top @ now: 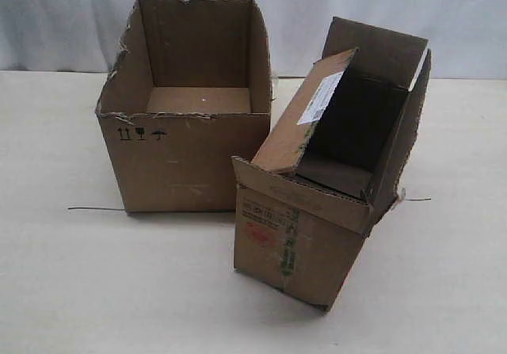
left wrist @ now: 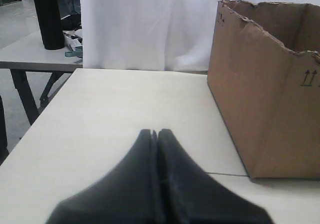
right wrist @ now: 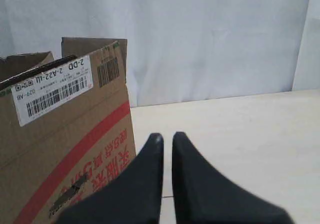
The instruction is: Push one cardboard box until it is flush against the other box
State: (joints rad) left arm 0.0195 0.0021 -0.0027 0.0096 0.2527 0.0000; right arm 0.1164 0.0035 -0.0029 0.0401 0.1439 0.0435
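The narrower brown box (top: pixel 297 243) stands front right on the table, flaps up, with a white label (top: pixel 321 98) on one flap and red and green print on its front. It is turned at an angle to the wider torn-rimmed box (top: pixel 186 160), near that box's front right corner, not flush. Neither gripper shows in the exterior view. My left gripper (left wrist: pixel 154 132) is shut and empty, apart from the wider box (left wrist: pixel 270 98). My right gripper (right wrist: pixel 167 135) is shut but for a thin slit, empty, just beside the narrower box's (right wrist: pixel 60 149) printed side.
A thin dark line (top: pixel 95 208) runs along the pale table (top: pixel 63 291) on both sides of the boxes. White curtain hangs behind. In the left wrist view the table's edge (left wrist: pixel 47 111) drops off toward a second table with a black cylinder (left wrist: pixel 50 21).
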